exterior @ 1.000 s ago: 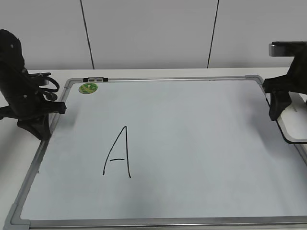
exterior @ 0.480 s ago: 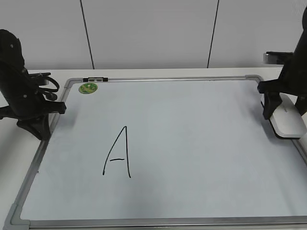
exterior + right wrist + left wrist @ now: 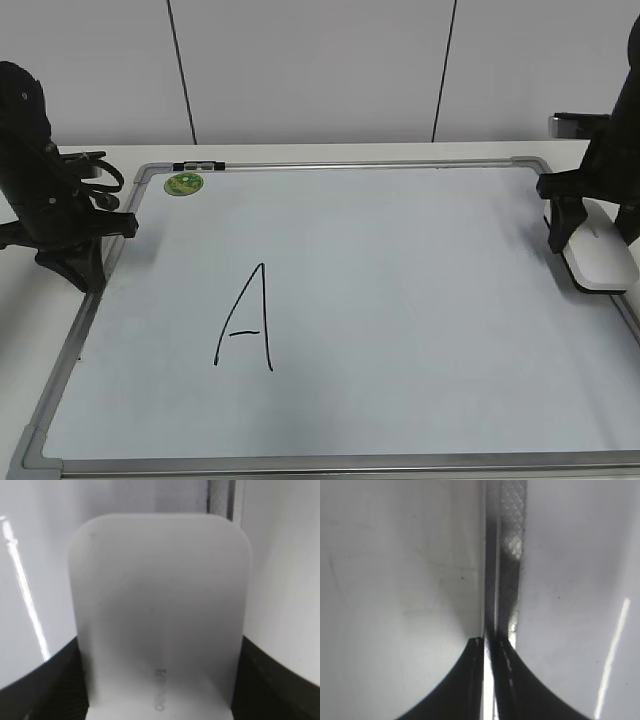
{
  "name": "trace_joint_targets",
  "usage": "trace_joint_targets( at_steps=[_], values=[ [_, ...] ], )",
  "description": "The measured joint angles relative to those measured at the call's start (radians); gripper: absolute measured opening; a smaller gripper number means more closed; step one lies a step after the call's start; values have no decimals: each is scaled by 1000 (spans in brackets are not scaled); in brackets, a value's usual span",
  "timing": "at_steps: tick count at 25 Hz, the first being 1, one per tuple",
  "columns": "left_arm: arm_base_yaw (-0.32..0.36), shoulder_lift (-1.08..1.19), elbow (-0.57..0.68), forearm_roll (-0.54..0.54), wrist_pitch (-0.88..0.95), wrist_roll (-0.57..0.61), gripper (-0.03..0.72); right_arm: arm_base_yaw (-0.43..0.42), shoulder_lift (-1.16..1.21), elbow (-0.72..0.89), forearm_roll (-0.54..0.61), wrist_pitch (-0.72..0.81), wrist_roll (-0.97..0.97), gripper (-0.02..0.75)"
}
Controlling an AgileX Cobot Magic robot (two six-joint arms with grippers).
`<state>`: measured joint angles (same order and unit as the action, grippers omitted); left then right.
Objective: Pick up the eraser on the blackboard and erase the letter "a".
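The blackboard (image 3: 400, 300) lies flat on the worktop, bearing a large capital "A" (image 3: 245, 320); I see no small "a" on it from here. My right end effector (image 3: 593, 240) straddles the eraser (image 3: 600, 258) at the board's right edge, fingers flanking its sides, apparently clamped. I judge I am at the set-down step; next I must let go of the eraser. My left end effector (image 3: 487, 680) rests together over the left frame.

Closed left pincer (image 3: 489, 652) over blackboard (image 3: 400, 580) frame
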<state>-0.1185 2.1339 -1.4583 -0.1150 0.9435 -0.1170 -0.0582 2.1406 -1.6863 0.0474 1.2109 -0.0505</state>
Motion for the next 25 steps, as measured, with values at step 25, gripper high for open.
trace_joint_targets(
  at_steps=[25],
  values=[
    [0, 0, 0, -2, 0, 2, 28, -11, 74, -48, 2, 0, -24, 525]
  ],
)
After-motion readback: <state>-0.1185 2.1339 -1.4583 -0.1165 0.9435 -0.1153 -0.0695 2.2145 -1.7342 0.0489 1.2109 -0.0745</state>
